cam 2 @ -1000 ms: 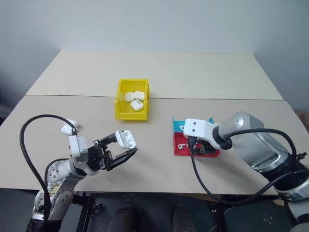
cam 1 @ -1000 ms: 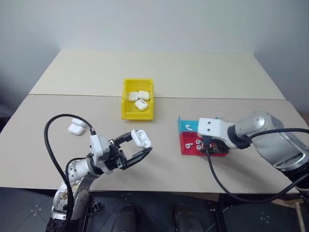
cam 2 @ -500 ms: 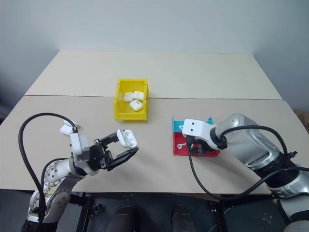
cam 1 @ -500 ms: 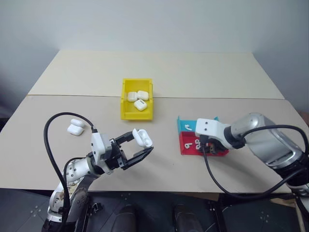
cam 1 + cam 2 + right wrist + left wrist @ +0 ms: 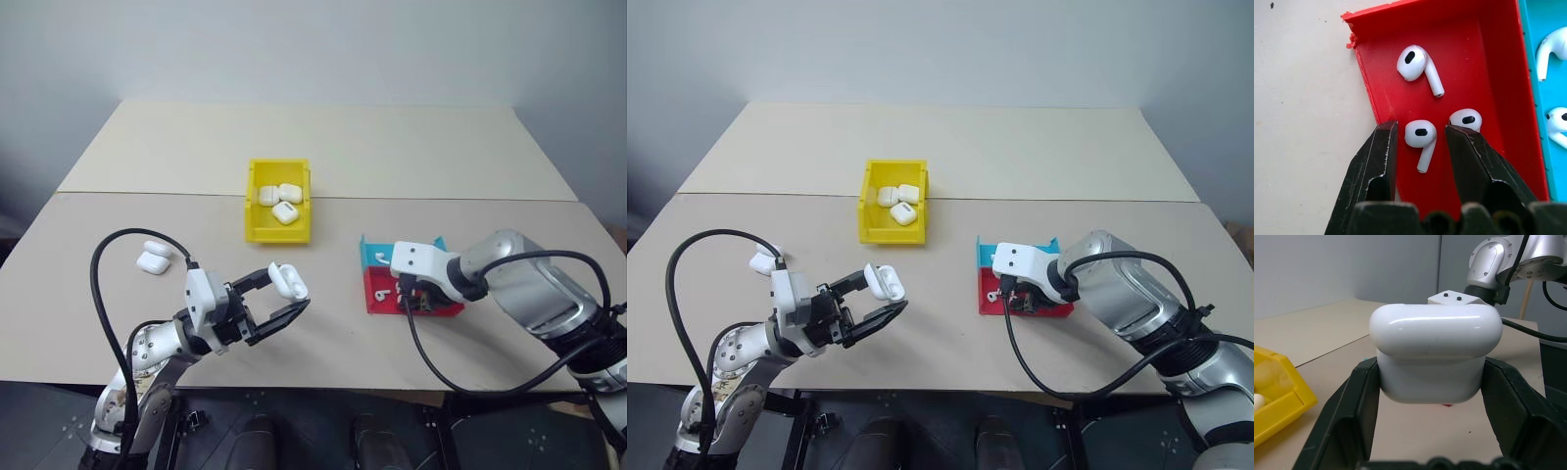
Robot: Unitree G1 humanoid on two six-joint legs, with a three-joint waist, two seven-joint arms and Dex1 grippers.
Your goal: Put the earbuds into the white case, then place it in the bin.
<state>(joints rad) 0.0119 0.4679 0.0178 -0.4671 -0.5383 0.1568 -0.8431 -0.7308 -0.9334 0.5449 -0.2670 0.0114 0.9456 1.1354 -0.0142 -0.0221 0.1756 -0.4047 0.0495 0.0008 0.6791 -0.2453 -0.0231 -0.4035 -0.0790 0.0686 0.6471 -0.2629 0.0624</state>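
Your right claw [image 5: 1420,142] stands part-open astride one tiny glossy white plastic earbud [image 5: 1420,137] in the red tray compartment [image 5: 1469,58]. Expect it slippery and light; pinch the bulb. Left claw [image 5: 1430,382] clamps the glossy white rounded case [image 5: 1435,350].

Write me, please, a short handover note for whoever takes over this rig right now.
Left tool: shut on an open white case, held above the table.
Right tool: open, fingers straddling one earbud in the red tray compartment; not gripped yet.
Yellow bin: three cases already inside. One spare case lies on the table to the left.
Left to do: pick earbuds, load the held case, bin it.
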